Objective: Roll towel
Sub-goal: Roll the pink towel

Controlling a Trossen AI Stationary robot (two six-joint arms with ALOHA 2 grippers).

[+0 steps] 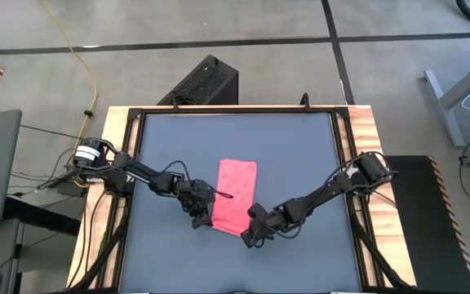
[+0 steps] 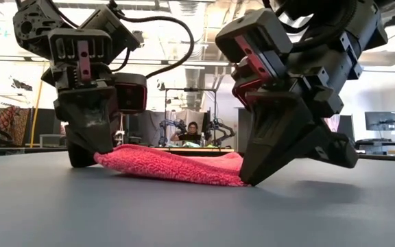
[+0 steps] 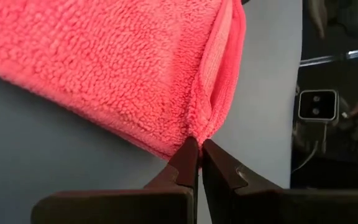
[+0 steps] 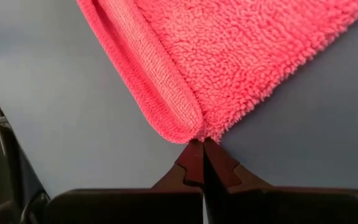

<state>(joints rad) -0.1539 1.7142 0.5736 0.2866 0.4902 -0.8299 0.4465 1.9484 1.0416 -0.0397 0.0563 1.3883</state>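
Note:
The bright pink towel [image 1: 235, 196] lies folded in a long strip on the dark grey tabletop [image 1: 300, 147], its far end flat on the table. My left gripper [image 1: 202, 220] is shut on the towel's near left corner. My right gripper [image 1: 247, 237] is shut on the towel's near right corner. In the low view, both grippers stand down at the tabletop on either side of the towel [image 2: 170, 165]. My left gripper pinches the towel's near left corner [image 3: 197, 132] between its two fingertips [image 3: 188, 155], where the hemmed edge folds over in several layers. The fingers slant down from the table's left. The corner sits at the tabletop. My right gripper pinches the towel's near right corner [image 4: 197, 132] between its two fingertips [image 4: 194, 155], at the end of the rolled hem fold. The fingers slant down from the table's right and near side. The corner sits at the tabletop.
The table has a raised black frame and wooden side strips [image 1: 365, 131]. A black box [image 1: 202, 82] stands on the floor beyond the far edge. In the low view a person [image 2: 193, 132] sits far back in the room.

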